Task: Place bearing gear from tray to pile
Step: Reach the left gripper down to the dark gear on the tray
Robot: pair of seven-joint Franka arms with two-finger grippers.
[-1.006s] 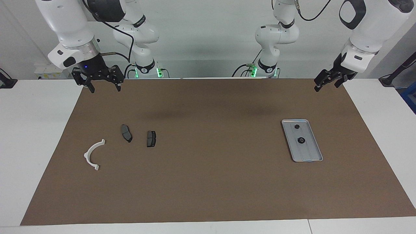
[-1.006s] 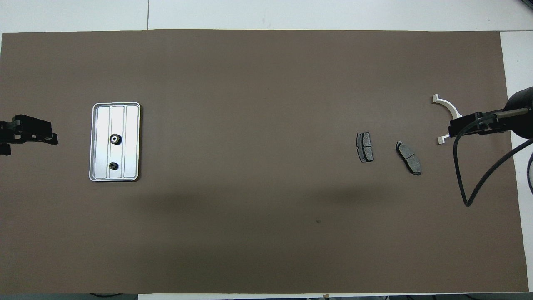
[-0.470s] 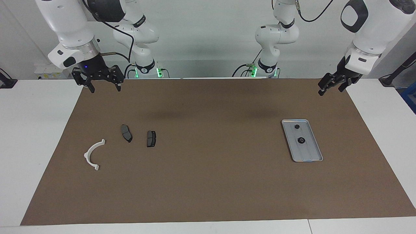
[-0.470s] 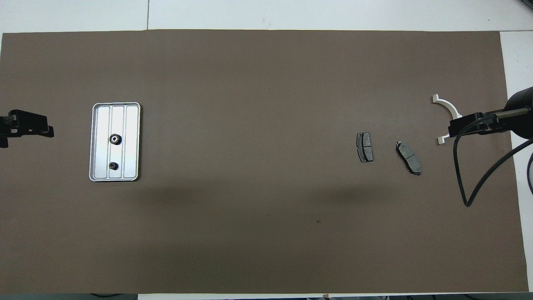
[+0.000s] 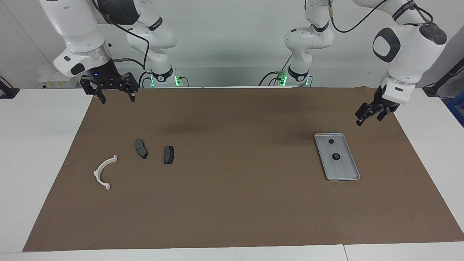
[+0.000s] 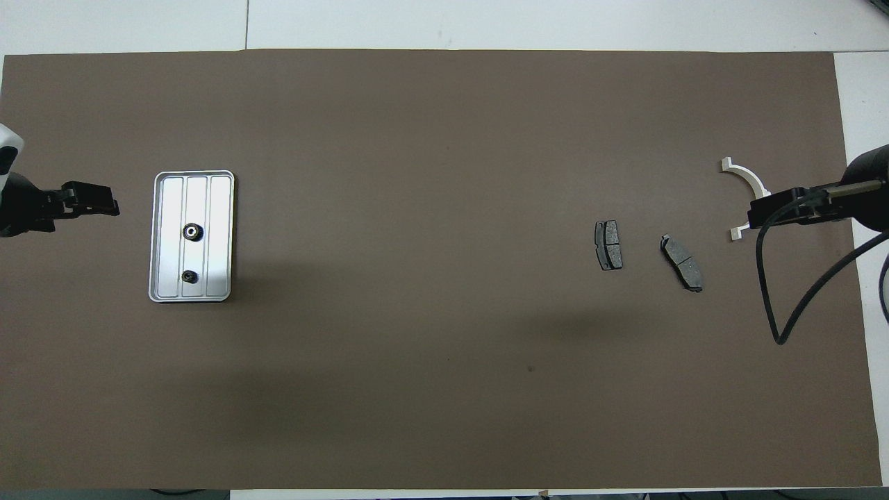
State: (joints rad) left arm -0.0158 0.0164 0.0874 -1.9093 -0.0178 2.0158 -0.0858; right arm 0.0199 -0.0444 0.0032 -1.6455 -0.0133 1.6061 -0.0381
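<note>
The silver-grey tray (image 5: 344, 173) lies on the brown mat toward the left arm's end; it also shows in the overhead view (image 6: 217, 208). Two small dark gears lie in it: a larger one (image 5: 335, 156) (image 6: 192, 232) and a smaller one (image 5: 330, 141) (image 6: 187, 276) nearer to the robots. My left gripper (image 5: 368, 119) (image 6: 97, 206) hangs open and empty over the mat beside the tray. The pile lies toward the right arm's end: a white bracket (image 5: 102, 173) (image 6: 749, 182) and two brake pads (image 5: 141, 148) (image 5: 168, 154). My right gripper (image 5: 116, 97) waits open above the mat's edge.
The brown mat (image 5: 232, 203) covers most of the white table. The right arm's black cable (image 6: 785, 305) hangs over the mat near the bracket. The arms' bases stand at the robots' edge of the table.
My left gripper has come down and moved toward the tray. The right arm and all the parts have not moved.
</note>
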